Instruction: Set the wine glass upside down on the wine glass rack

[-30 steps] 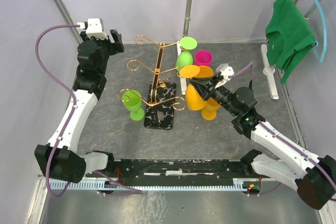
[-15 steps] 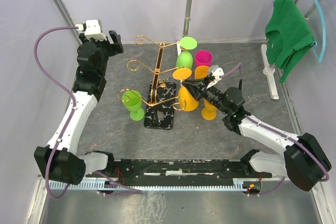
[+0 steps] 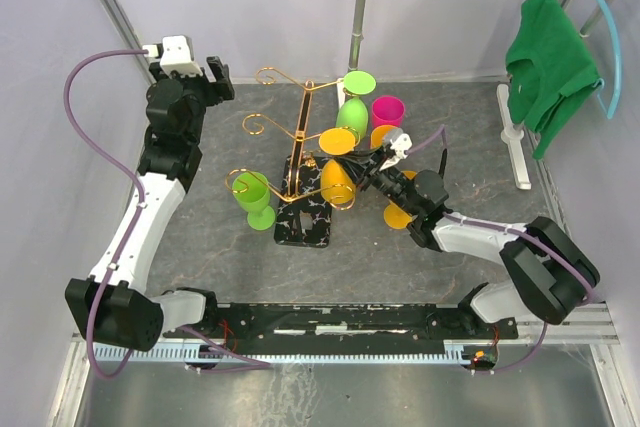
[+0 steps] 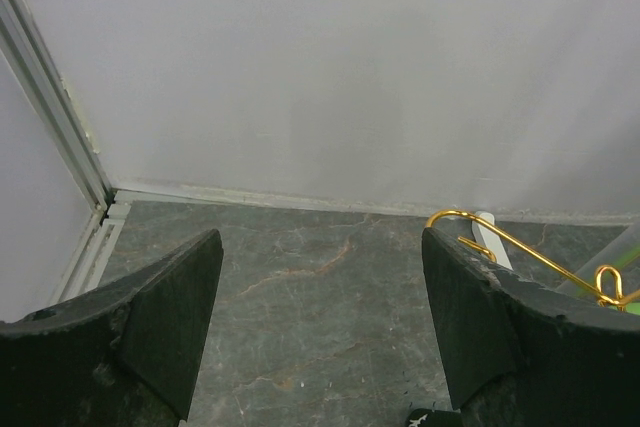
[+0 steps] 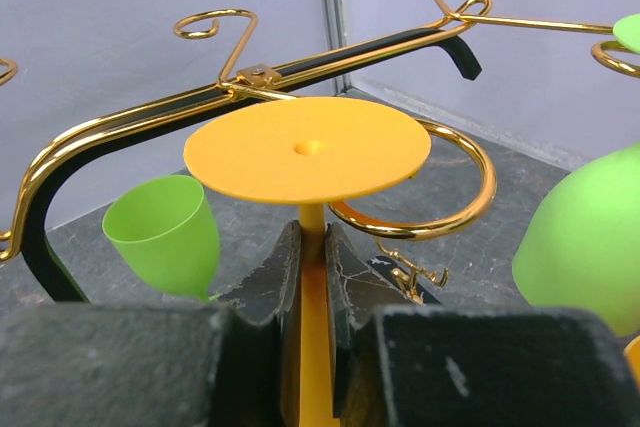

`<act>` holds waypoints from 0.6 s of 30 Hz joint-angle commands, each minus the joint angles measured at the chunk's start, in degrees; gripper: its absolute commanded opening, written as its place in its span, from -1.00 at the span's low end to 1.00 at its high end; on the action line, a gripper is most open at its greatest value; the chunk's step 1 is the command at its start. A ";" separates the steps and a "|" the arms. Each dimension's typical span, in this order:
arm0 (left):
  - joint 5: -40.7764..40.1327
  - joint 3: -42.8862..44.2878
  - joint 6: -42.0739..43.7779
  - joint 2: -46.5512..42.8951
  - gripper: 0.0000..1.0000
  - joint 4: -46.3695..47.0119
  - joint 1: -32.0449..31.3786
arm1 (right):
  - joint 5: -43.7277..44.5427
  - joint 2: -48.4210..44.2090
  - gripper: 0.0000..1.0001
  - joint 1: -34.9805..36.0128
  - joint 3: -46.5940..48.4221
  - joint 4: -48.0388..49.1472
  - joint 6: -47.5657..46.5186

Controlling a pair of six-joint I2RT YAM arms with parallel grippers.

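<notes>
My right gripper (image 3: 362,169) is shut on the stem of an orange wine glass (image 3: 337,175), held upside down with its round foot on top. In the right wrist view the foot (image 5: 307,148) sits level with a curled gold arm of the wine glass rack (image 5: 440,217), the stem pinched between my fingers (image 5: 277,272). The rack (image 3: 303,137) is a gold tree on a black marbled base (image 3: 306,215). A green glass (image 3: 351,107) hangs upside down on the rack's right side. My left gripper (image 4: 318,277) is open and empty, raised at the far left.
A green glass (image 3: 253,197) stands upright left of the rack's base. A pink glass (image 3: 388,110) and another orange glass (image 3: 400,209) stand right of the rack. A white pole stand (image 3: 358,17) with a green cloth (image 3: 548,62) on a hanger stands at the back right.
My right gripper has carried the orange glass leftward toward the rack, from beside the standing glasses to the rack's middle right arm. The left arm has not moved.
</notes>
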 commanded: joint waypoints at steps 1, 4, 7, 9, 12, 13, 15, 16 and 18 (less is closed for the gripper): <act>-0.58 3.31 1.27 0.49 0.73 0.92 0.22 | 7.00 2.10 -0.99 0.02 0.19 6.85 -2.11; -0.46 3.57 1.35 1.04 0.74 1.01 0.17 | 9.53 2.85 -0.99 0.01 0.22 7.39 -3.10; -0.35 3.82 1.36 1.56 0.74 1.12 0.20 | 12.32 3.02 -0.99 0.01 0.35 7.32 -3.83; -0.38 3.89 1.27 1.84 0.74 1.35 0.19 | 14.59 2.70 -0.99 -0.03 0.18 7.07 -4.29; -0.30 4.00 1.10 2.33 0.74 1.73 0.11 | 17.95 1.70 -0.99 -0.02 0.10 5.08 -5.52; -0.23 4.04 1.04 2.53 0.74 1.75 0.13 | 18.72 1.25 -0.99 -0.02 -0.01 4.20 -6.04; -0.18 4.17 0.96 2.77 0.74 1.83 0.14 | 19.85 0.63 -0.99 -0.02 -0.08 2.88 -6.82; -0.19 4.19 0.95 2.90 0.74 1.91 0.20 | 20.25 0.46 -0.99 0.00 -0.12 2.46 -7.12; -0.12 4.28 0.84 3.22 0.74 1.93 0.19 | 21.01 0.28 -0.99 -0.01 -0.61 2.41 -7.37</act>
